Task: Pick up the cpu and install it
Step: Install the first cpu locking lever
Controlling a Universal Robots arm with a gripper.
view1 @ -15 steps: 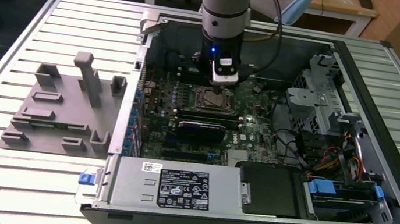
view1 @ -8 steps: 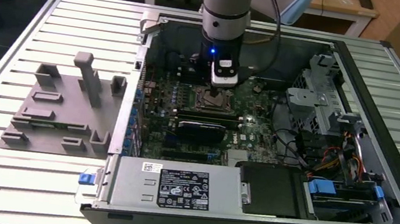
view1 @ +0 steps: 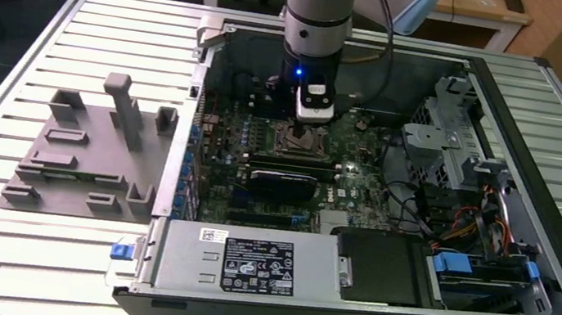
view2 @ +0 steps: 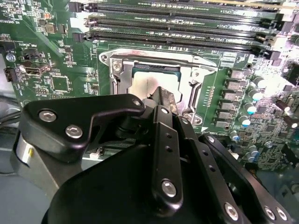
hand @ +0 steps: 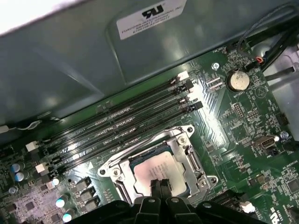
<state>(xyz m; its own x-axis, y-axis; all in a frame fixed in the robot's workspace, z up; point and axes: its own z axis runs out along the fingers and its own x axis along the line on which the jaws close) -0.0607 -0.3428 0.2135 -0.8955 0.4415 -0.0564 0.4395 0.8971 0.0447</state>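
The cpu (hand: 156, 170) is a flat square chip with a pale silver top. It lies level inside the metal socket frame (hand: 182, 140) on the green motherboard (hand: 243, 121). In both wrist views my gripper (hand: 159, 185) hangs right over the chip's near half, its two black fingers pressed together with nothing between them. I cannot tell whether the tips touch the chip's top. The second wrist view shows the cpu (view2: 142, 84) partly hidden behind the fingertips (view2: 164, 99). In the exterior view the gripper (view1: 309, 125) points straight down over the socket (view1: 301, 141) inside the open computer case.
Several black memory slots (hand: 121, 123) run beside the socket, and a coin battery (hand: 239, 80) sits further off. The case wall (view1: 545, 161), drive cage (view1: 451, 124) and power supply (view1: 244, 264) ring the board. Grey holder blocks (view1: 83, 154) stand on the slatted table at the exterior view's left.
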